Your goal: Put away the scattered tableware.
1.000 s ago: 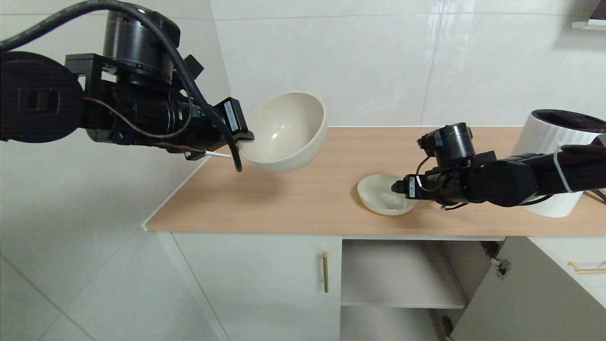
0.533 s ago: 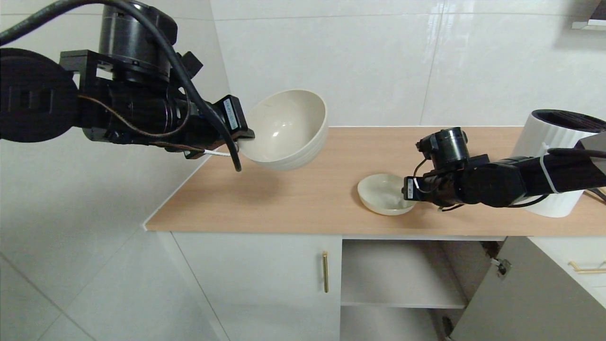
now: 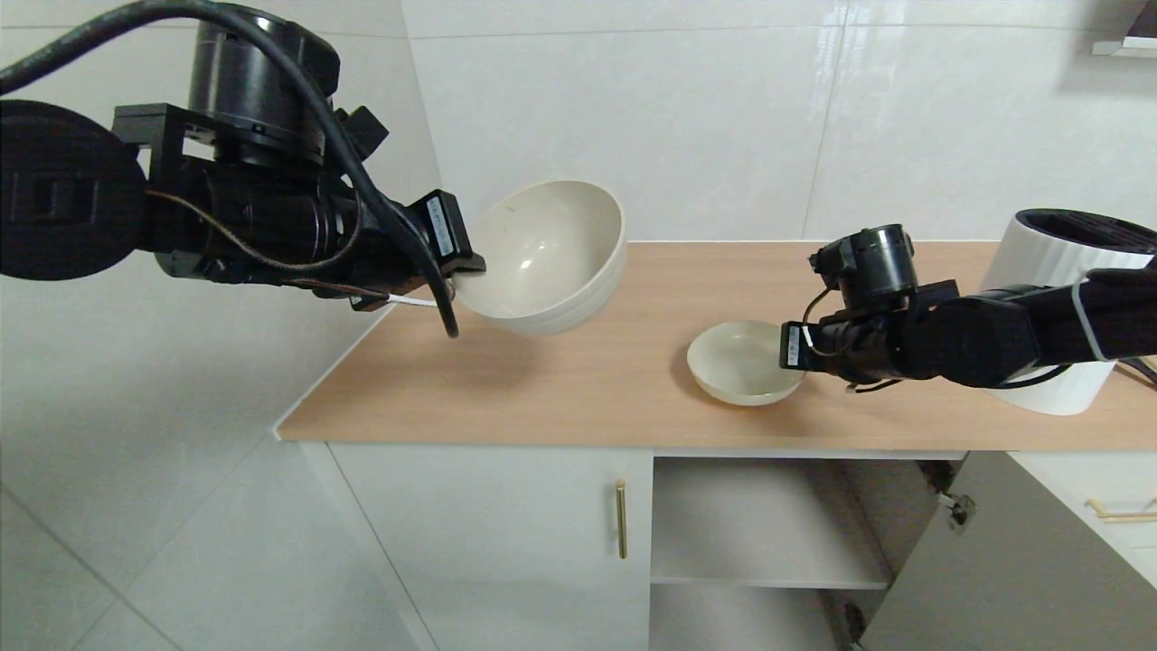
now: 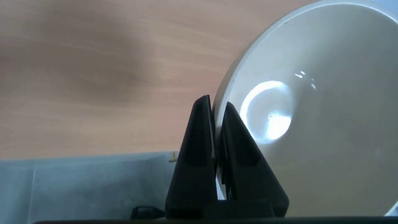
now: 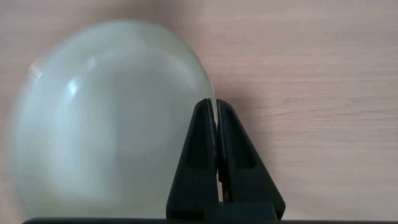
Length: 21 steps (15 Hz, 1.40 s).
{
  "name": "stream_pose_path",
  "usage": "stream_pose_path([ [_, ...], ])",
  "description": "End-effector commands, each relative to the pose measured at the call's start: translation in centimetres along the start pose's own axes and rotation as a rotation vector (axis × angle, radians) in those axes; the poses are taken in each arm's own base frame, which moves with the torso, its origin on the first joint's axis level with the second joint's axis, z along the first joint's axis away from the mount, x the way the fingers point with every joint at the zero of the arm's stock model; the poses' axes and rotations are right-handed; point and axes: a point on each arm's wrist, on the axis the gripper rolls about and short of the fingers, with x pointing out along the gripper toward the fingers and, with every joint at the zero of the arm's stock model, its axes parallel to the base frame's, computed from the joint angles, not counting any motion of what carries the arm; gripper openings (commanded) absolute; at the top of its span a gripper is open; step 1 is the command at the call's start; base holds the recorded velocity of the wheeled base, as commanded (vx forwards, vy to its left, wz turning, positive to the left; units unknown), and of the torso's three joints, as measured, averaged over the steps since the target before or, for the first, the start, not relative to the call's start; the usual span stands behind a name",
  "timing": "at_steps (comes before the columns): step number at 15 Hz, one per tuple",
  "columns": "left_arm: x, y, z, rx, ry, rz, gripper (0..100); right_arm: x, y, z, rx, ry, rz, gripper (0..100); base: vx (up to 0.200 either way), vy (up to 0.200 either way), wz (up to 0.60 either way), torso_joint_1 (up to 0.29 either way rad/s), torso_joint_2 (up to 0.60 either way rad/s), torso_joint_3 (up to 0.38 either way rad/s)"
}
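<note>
Gripping the large bowl by its rim, the left gripper is holding it in the air above the nine o'clock end of the counter in the head view. Its fingers are closing on the rim at the bowl's nine o'clock edge, one finger inside the wall and one outside. The bowl is tilting so that its hollow is facing the head camera.

The right gripper is pinching the small bowl at that bowl's three o'clock edge, with the thin rim sitting between the two shut fingers. This bowl is lying at four o'clock from the large bowl, well apart from it, low at the counter's front part. Whether its base is touching the wood cannot be told.

A white ribbed container is standing at three o'clock from the small bowl, partly behind the right arm. At six o'clock below the small bowl, a cupboard is standing open, with its door swinging out at four o'clock.
</note>
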Motion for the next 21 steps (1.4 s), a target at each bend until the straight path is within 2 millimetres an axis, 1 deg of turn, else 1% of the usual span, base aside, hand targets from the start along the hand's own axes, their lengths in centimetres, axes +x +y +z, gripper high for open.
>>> stream_pose_path([
  [1,-0.6,0.0,-1.0,0.024,0.026,-0.002,0,-4.4,-0.5,1.6,0.020,-0.066,0.031,0,0.000,0.000,0.00,0.000,0.00,0.000],
  [2,-1.7,0.0,-1.4,0.052,0.029,-0.007,0,-7.2,-1.1,1.7,0.016,-0.088,0.048,0,0.000,0.000,0.00,0.000,0.00,0.000],
  [4,-3.0,0.1,-1.9,0.051,0.026,-0.008,0,-11.0,-1.3,2.2,0.033,-0.144,0.084,0,0.000,0.000,0.00,0.000,0.00,0.000],
  [5,-3.4,0.3,-2.2,0.048,0.031,-0.005,0,-12.5,-1.5,2.2,0.048,-0.164,0.098,0,0.000,0.000,0.00,0.000,0.00,0.000],
  [6,-3.7,0.3,-2.3,0.044,0.032,-0.006,0,-13.5,-1.5,1.9,0.068,-0.165,0.115,0,0.000,0.000,0.00,0.000,0.00,0.000],
  [7,-4.4,0.8,-3.1,0.031,0.047,0.001,0,-14.8,-1.4,0.5,0.058,-0.144,0.139,0,0.000,0.000,0.00,0.000,0.00,0.000],
  [8,-4.8,1.2,-3.7,0.028,0.065,0.007,0,-15.6,-1.3,-0.3,0.046,-0.136,0.156,0,0.000,0.000,0.00,0.000,0.00,0.000],
  [10,-5.2,1.6,-4.3,0.026,0.077,0.014,0,-15.9,-1.2,-1.3,0.034,-0.116,0.158,0,0.000,0.000,0.00,0.000,0.00,0.000],
  [12,-5.2,1.9,-4.9,0.024,0.096,0.025,0,-16.1,-0.9,-1.7,0.045,-0.118,0.159,0,0.000,0.000,0.00,0.000,0.00,0.000],
  [14,-5.1,2.1,-5.1,0.023,0.106,0.032,0,-15.7,-1.0,-3.0,0.032,-0.101,0.114,0,0.000,0.000,0.00,0.000,0.00,0.000],
  [15,-4.9,2.1,-5.2,0.023,0.113,0.034,0,-15.6,-0.8,-3.1,0.032,-0.115,0.117,0,0.000,0.000,0.00,0.000,0.00,0.000],
  [16,-4.6,2.2,-5.5,0.023,0.127,0.039,0,-15.6,0.0,-3.4,0.017,-0.122,0.136,0,0.000,0.000,0.00,0.000,0.00,0.000],
  [17,-4.2,2.3,-5.6,0.022,0.140,0.038,0,-15.1,0.3,-3.5,0.011,-0.122,0.111,0,0.000,0.000,0.00,0.000,0.00,0.000],
  [18,-3.7,2.4,-5.8,0.021,0.159,0.036,0,-13.7,0.6,-3.8,-0.003,-0.125,0.021,0,0.000,0.000,0.00,0.000,0.00,0.000],
  [20,-3.3,2.4,-6.0,0.022,0.178,0.031,0,-12.7,1.0,-4.2,-0.017,-0.114,-0.018,0,0.000,0.000,0.00,0.000,0.00,0.000],
  [21,-3.1,2.5,-6.3,0.022,0.191,0.037,0,-12.7,1.0,-4.2,-0.015,-0.113,-0.016,0,0.000,0.000,0.00,0.000,0.00,0.000],
])
